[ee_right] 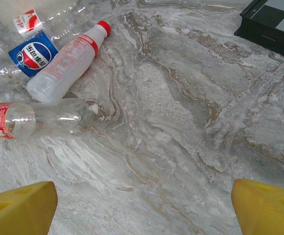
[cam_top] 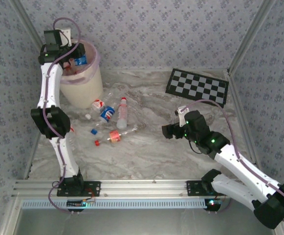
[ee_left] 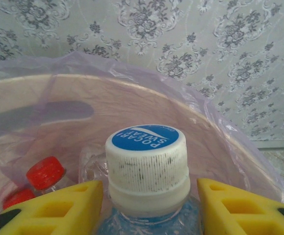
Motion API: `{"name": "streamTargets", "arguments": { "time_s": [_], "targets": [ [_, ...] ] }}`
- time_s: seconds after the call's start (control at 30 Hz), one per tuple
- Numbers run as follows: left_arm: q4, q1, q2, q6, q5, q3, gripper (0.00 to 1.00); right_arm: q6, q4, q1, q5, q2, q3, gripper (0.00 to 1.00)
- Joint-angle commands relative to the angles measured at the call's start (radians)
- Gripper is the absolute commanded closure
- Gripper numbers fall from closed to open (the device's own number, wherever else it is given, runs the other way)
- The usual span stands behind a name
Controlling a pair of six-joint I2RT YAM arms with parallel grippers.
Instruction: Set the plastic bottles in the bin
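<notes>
Where your left gripper hung: over the mouth of the bin, at the table's far left corner.
Grip: its yellow fingers were clamped on a clear bottle just below the cap, which was white with a blue Pocari Sweat top.
Inside the bin: you had two red caps low on the left, against the lilac bag.
Table: just right of the bin, on the marble table, lay a cluster made up of a Pepsi bottle, a white bottle with a red cap, and a red-labelled bottle.
Right gripper: your jaws stood wide apart over bare marble, right of the cluster and holding nothing.
Checkerboard: it lay flat at the far right.
</notes>
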Motion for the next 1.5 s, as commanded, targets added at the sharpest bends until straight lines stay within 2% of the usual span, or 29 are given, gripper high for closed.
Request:
{"name": "streamTargets", "arguments": {
  "time_s": [0.0, 0.17, 0.4, 0.63, 0.77, 0.97, 1.07, 1.2, 1.47],
  "targets": [
    [-0.135, -0.028, 0.028, 0.022, 0.054, -0.054, 0.91, 0.020, 0.014, -0.007, -0.013, 0.005, -0.009, 0.06],
    [-0.163, -0.022, 0.063, -0.011, 0.144, -0.047, 0.86, 0.022, 0.014, -0.007, -0.017, 0.017, -0.006, 0.06],
    [-0.196, -0.012, 0.102, -0.080, 0.280, -0.052, 0.85, 0.034, 0.019, -0.007, -0.019, 0.025, -0.016, 0.06],
    [-0.056, 0.002, -0.034, -0.125, 0.149, -0.192, 0.82, 0.032, 0.018, -0.008, -0.022, 0.028, -0.013, 0.06],
    [-0.075, 0.002, -0.093, -0.066, 0.031, -0.199, 0.68, 0.034, 0.035, -0.009, -0.029, 0.040, -0.016, 0.06],
    [-0.090, 0.003, -0.180, 0.003, -0.058, -0.247, 0.26, 0.034, 0.056, -0.011, -0.047, 0.082, -0.005, 0.06],
    [-0.101, 0.003, -0.205, 0.024, -0.084, -0.230, 0.15, 0.031, 0.051, -0.010, -0.050, 0.107, 0.015, 0.06],
    [-0.159, 0.004, -0.209, 0.038, -0.093, -0.145, 0.10, 0.035, 0.045, -0.012, -0.047, 0.146, 0.037, 0.06],
    [-0.209, -0.004, -0.255, -0.004, 0.009, -0.089, 0.13, 0.042, 0.060, -0.013, -0.057, 0.192, 0.060, 0.06]
  ]
}}
